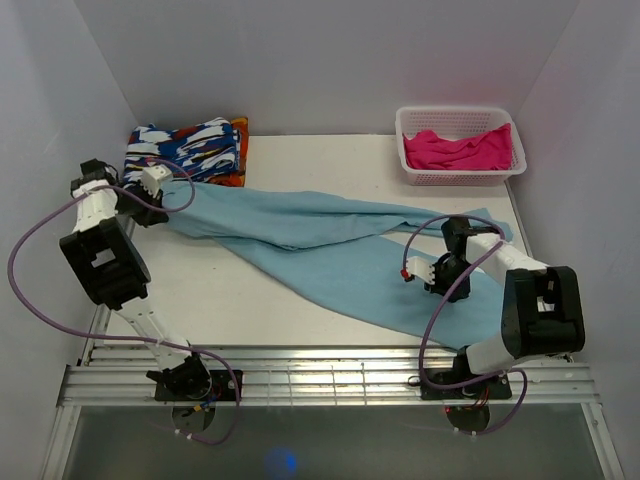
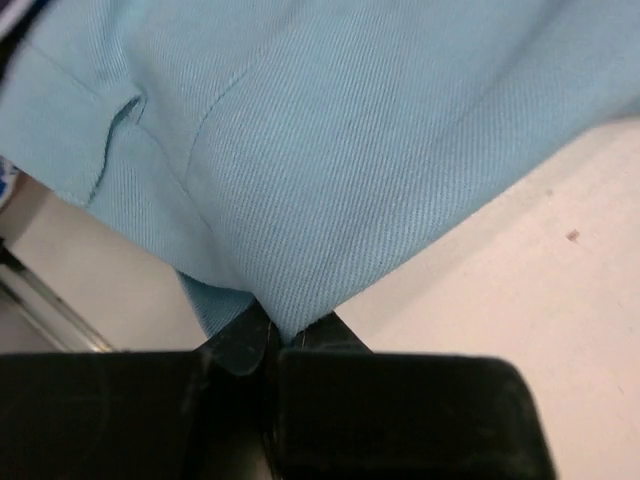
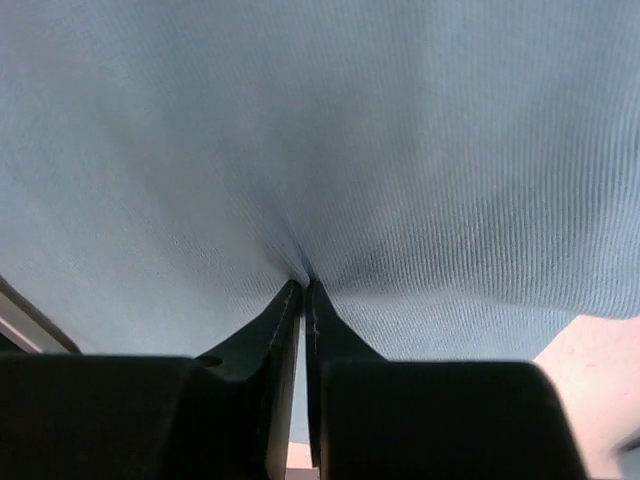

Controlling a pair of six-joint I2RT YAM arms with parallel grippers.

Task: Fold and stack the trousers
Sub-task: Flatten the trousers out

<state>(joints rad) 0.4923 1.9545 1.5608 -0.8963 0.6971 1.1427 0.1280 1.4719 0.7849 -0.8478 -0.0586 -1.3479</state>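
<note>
Trousers: the light-blue trousers [image 1: 330, 250] lie unfolded and slanted across the worktop [image 1: 250, 310]. They run from the far left corner to the near right, and the two legs appear to fan apart toward the right.
Left gripper: the left gripper [image 2: 270, 335] is closed on the trousers' left end. Its wrist view shows a corner of the cloth pinched between the fingertips, with a stitched seam or pocket edge further up the fabric.
Right gripper: the right gripper [image 3: 303, 292] is closed on a small pucker of the same cloth, near the right-hand part of the garment. The fabric fills most of that wrist view.
Neighbours: a patterned folded cloth [image 1: 190, 150] in blue, white and orange sits just beside the trousers' left end. A white basket [image 1: 460, 178] holding a pink garment [image 1: 460, 150] stands at the far right, apart from the trousers.
Step in hand: both ends look grasped, so this reads as still spreading and straightening the trousers. Nothing is folded yet.
Next move: probably releasing the left pinch and regripping to straighten the trousers while the right keeps hold. The cloth needs to stay taut enough not to bunch and clear of the patterned pile.
Risk: each pinch holds little fabric and could slip out.
Writing: no brand, label or lettering can be read in any view.
</note>
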